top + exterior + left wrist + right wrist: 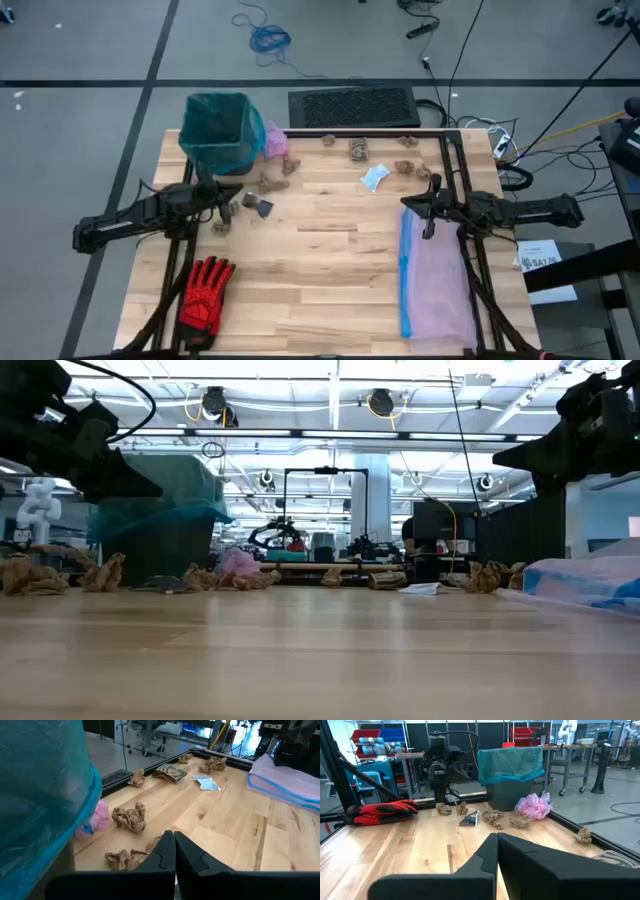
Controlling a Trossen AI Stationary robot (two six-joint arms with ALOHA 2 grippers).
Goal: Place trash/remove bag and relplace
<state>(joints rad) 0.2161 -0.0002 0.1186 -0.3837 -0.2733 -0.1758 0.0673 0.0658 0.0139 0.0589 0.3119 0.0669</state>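
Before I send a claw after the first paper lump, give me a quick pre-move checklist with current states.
1. Bin bag lining the bin with its mouth open: ok.
2. Trash lumps lying loose on the table, none in a claw: ok.
3. Left claw open for a pick: not ok, shut.
4. Right claw open: not ok, shut.
5. Lilac bag lying flat beside the right arm, away from the bin: ok.
6. Red glove away from the trash: ok.
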